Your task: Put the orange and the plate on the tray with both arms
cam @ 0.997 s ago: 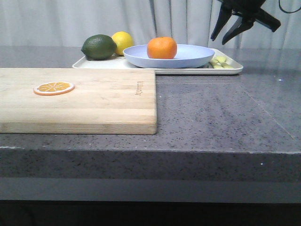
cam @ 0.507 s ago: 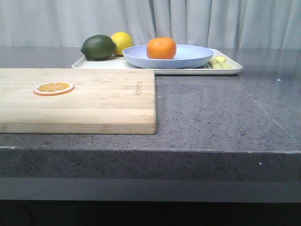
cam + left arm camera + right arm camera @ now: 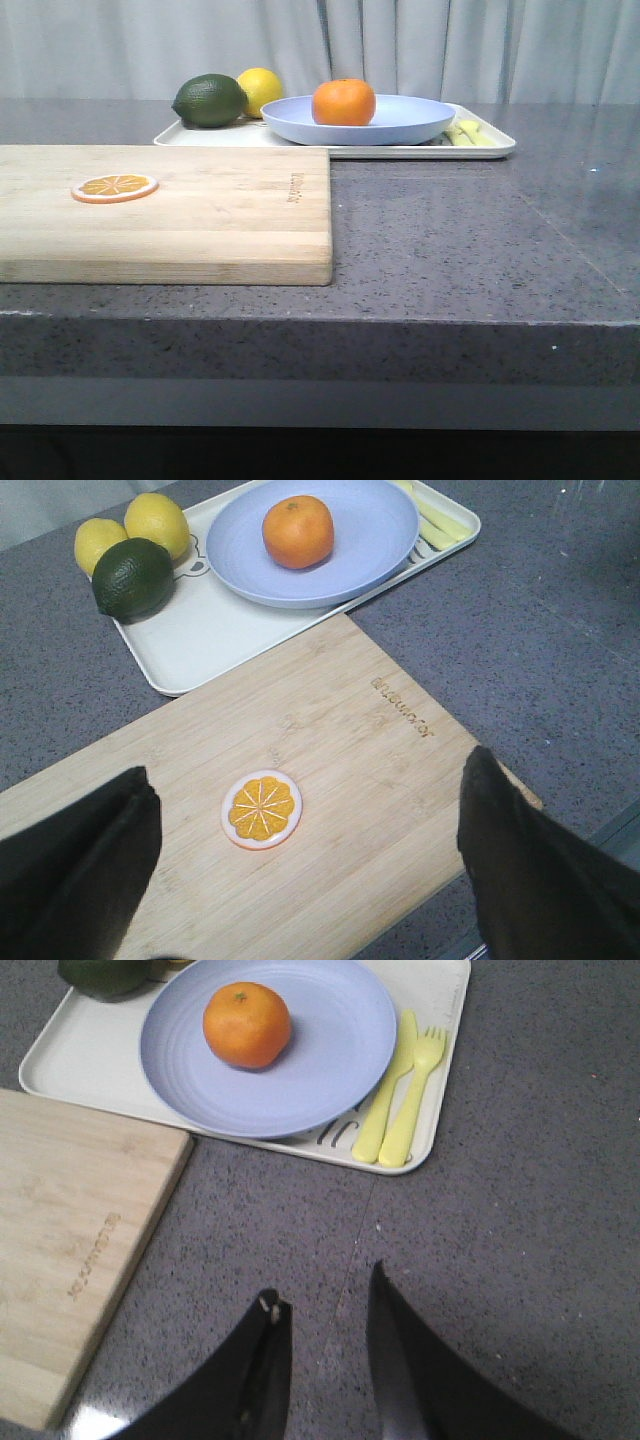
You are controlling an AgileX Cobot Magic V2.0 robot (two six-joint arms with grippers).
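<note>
The orange [image 3: 344, 102] [image 3: 298, 531] [image 3: 247, 1025] rests in the lavender-blue plate [image 3: 400, 122] [image 3: 370, 540] [image 3: 330, 1050]. That plate sits on the cream tray [image 3: 490, 148] [image 3: 200, 640] [image 3: 80, 1065] at the back of the counter. Neither arm shows in the front view. My left gripper [image 3: 305, 790] hangs open high above the wooden cutting board, its fingers wide apart and empty. My right gripper [image 3: 325, 1295] is open with a narrower gap, above bare counter on the near side of the tray, holding nothing.
A wooden cutting board [image 3: 200, 215] [image 3: 330, 770] [image 3: 70, 1250] carries a flat orange slice [image 3: 114, 187] [image 3: 262, 809]. On the tray lie a green avocado [image 3: 210, 100] [image 3: 133, 577], yellow lemons [image 3: 262, 88] [image 3: 156, 522], and a yellow knife and fork [image 3: 400, 1090]. The counter's front edge [image 3: 320, 320] is near.
The right gripper, seen a second ago at the upper right of the front view above the tray's right end, has left that view. The objects have not moved.
</note>
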